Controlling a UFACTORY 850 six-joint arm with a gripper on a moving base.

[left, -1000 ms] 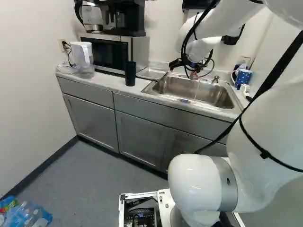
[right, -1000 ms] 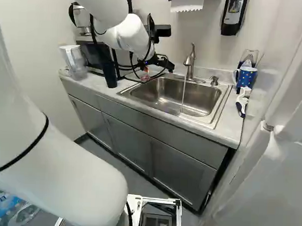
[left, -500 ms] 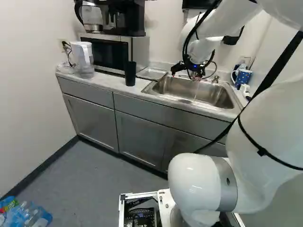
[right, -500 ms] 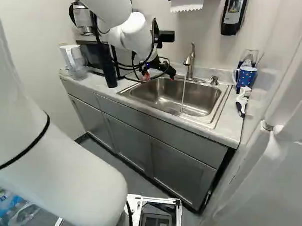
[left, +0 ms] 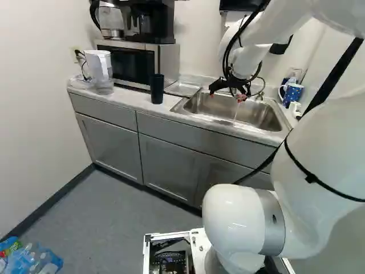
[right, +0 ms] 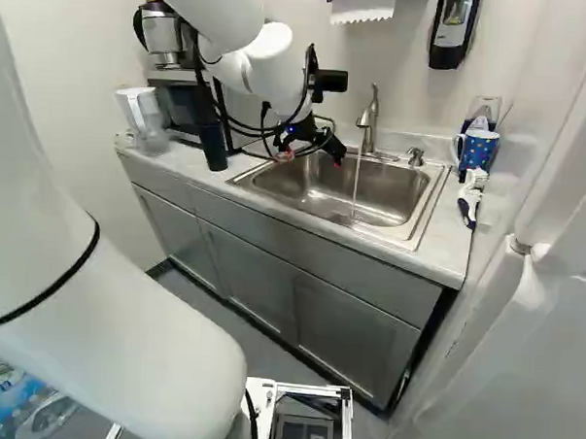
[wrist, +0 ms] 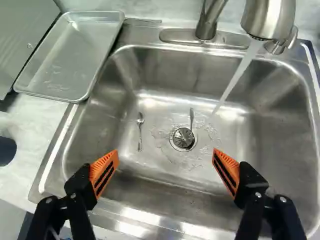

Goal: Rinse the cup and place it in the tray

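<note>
The arm (left: 328, 148) has moved while its base stays put: its far end has come lower and swung further out over the sink (wrist: 170, 67). For the task, that looks like an approach to something in or around the basin, with the rinse still to be done.

The counter (left: 130, 98) and what stands on it have not shifted. The tray (wrist: 75, 55) lies beside the sink, on the side away from the mug (left: 293, 92), with no cup in it. The tap (right: 368, 126) is running, so a rinse can begin once something is held under the water (wrist: 232, 82).

The gripper (wrist: 165, 155) is released, its orange pads spread wide above the basin with nothing between them.

Which cup is meant, I cannot tell. A dark cup (left: 157, 89) stands upright on the counter near the tray; the blue mug is across the sink. Neither is in the basin, so either would need fetching first. The dark one, tall and narrow, could topple if nudged.

Smallest, two slim utensils lie in the basin: a spoon (wrist: 140, 131) and another piece (wrist: 191, 118) by the drain. They may be what draws the arm down.
</note>
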